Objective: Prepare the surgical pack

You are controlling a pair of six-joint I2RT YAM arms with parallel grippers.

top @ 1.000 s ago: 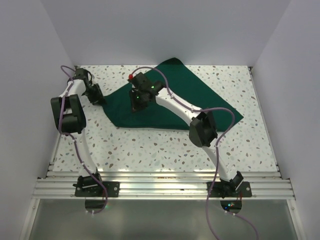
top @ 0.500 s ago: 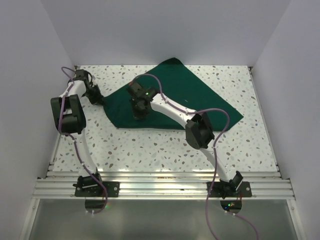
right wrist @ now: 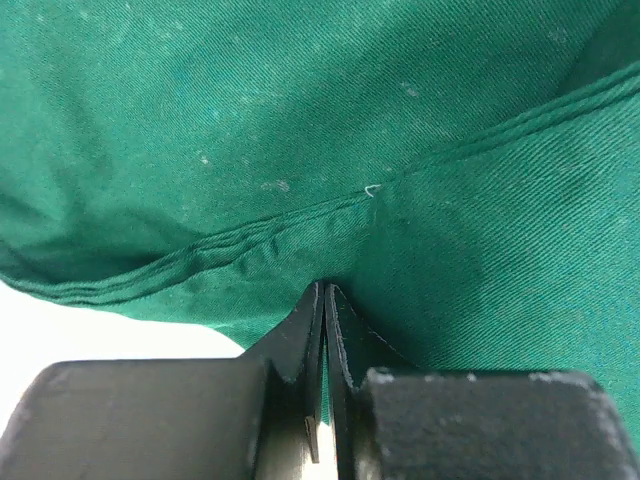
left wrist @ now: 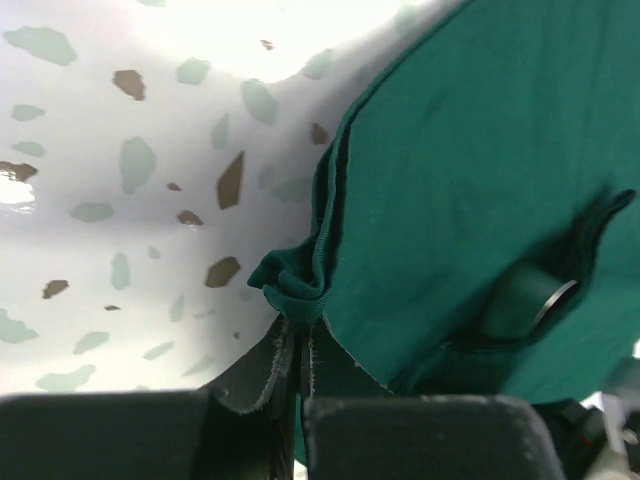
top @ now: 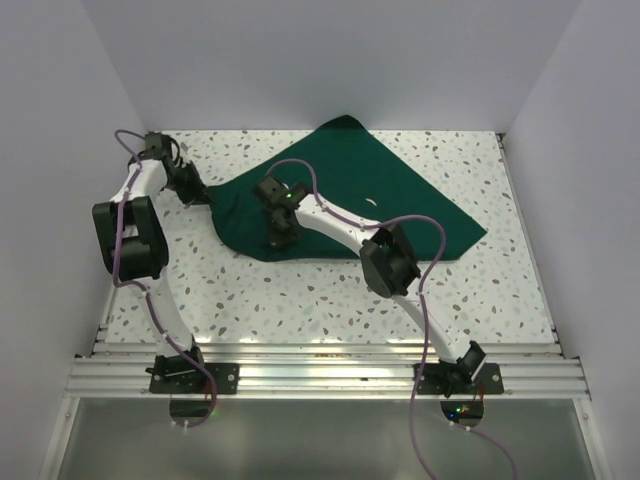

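I read left gripper [left wrist: 296,338] jaws pressed tight, pinching a bunched corner of the green drape [left wrist: 470,150] | right gripper [right wrist: 325,300] jaws pressed tight, nipping the green drape at its hemmed edge.

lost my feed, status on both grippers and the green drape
Left gripper shut on drape left corner. Right gripper shut on its near edge. Drape on table, nothing in the way.

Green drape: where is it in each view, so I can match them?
Top external: green drape spread across the table's far middle, left gripper and right gripper at its near-left edge.
Left wrist: fills the right side, bunched corner pinched in the left gripper.
Right wrist: fills nearly the whole frame, hem above the shut right gripper.
Shared landmark: the drape's pinched edge.
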